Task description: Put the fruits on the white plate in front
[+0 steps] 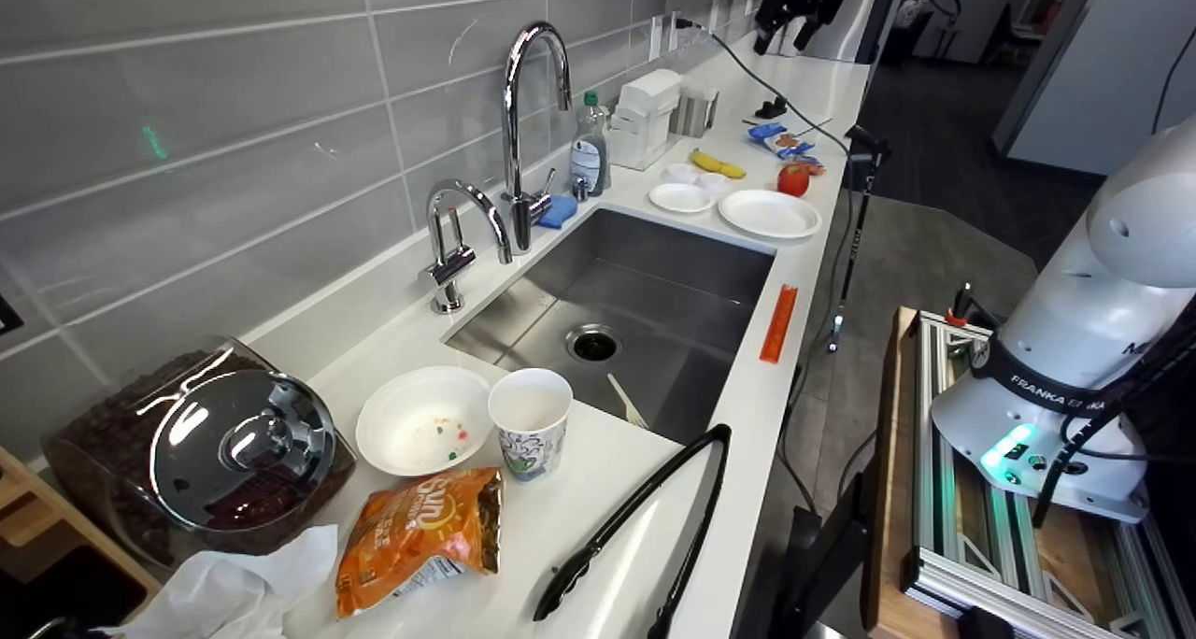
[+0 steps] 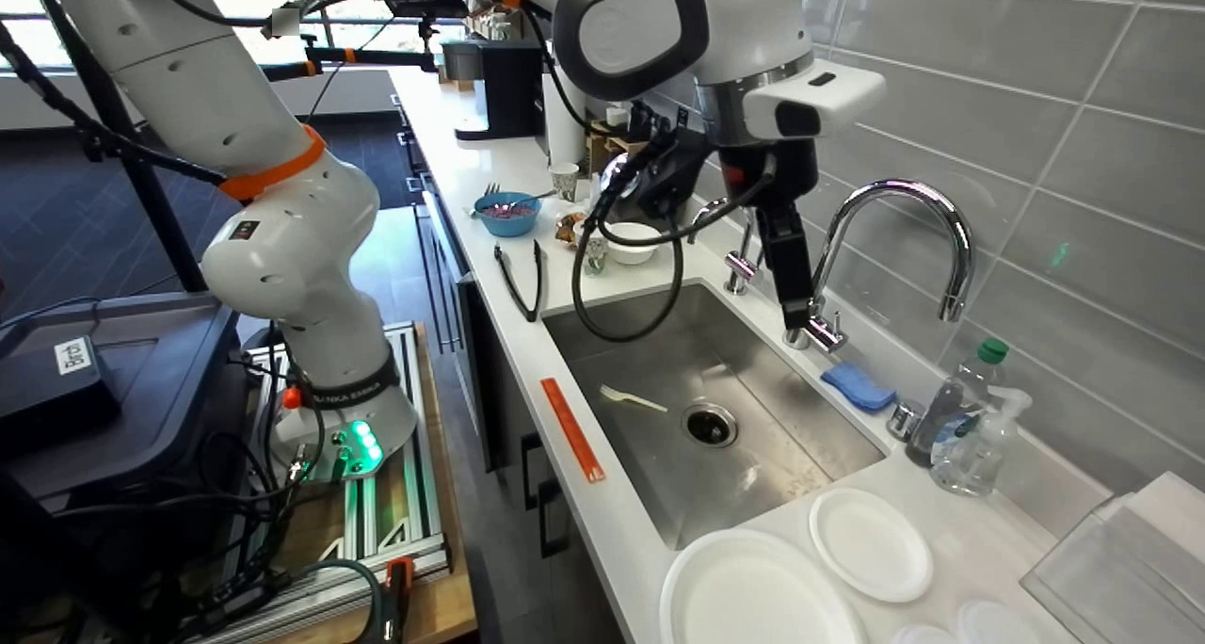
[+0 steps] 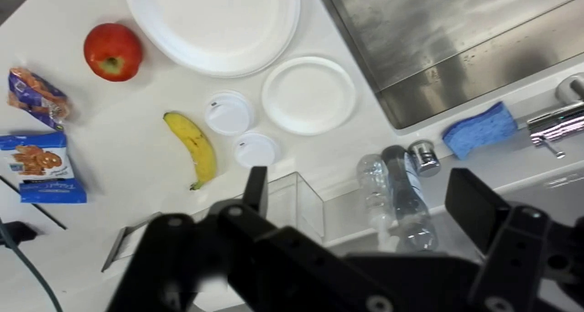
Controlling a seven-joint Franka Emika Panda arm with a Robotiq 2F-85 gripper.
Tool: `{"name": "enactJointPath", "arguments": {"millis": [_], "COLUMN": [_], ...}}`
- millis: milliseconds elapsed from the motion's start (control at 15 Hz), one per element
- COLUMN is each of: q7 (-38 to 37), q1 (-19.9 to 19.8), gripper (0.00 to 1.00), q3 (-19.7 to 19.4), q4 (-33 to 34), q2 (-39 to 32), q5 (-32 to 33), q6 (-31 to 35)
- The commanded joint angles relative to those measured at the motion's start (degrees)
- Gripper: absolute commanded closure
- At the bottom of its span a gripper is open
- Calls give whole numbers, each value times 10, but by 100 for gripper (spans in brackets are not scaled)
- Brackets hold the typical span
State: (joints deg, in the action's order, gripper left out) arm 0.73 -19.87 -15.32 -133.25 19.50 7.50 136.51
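Observation:
The fruits are a red apple (image 3: 113,52) and a yellow banana (image 3: 194,148), lying apart on the white counter. Both also show in an exterior view, the apple (image 1: 793,180) beside the plate and the banana (image 1: 717,164) nearer the wall. The large round white plate (image 3: 212,24) lies between the apple and the sink, with nothing on it. It shows in both exterior views (image 1: 770,214) (image 2: 753,597), cut off in one. My gripper (image 3: 360,184) is open and empty, high above the counter. In the wrist view the fingers are spread, with soap bottles far below between them.
A smaller white plate (image 3: 309,95) and two white lids (image 3: 229,113) lie near the banana. Snack bags (image 3: 43,166) lie past the apple. Soap bottles (image 3: 404,193), a clear napkin box (image 3: 292,202) and the tall faucet (image 1: 512,125) stand along the wall. The sink (image 1: 645,312) is beside the plates.

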Motion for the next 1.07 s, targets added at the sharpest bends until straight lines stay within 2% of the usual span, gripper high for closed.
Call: {"name": "enactJointPath", "arguments": {"millis": [0,267,533,667,733,1000], "q7": [45,137,209,214,191,192], "q1": [15,15,-7,-21,-15,-19], "gripper": [0,0,0,0,0,0], "q3": [-38,-62,-67,-65,-58,-55], "q4": [78,143,203,230,189,197], "q2": [-101,-179,-246,-273,-238,-247], "q5": [-39,-108,-178,-184,-161,-162], "q6": [-11,-28,-49,-57,-27,-28]}}
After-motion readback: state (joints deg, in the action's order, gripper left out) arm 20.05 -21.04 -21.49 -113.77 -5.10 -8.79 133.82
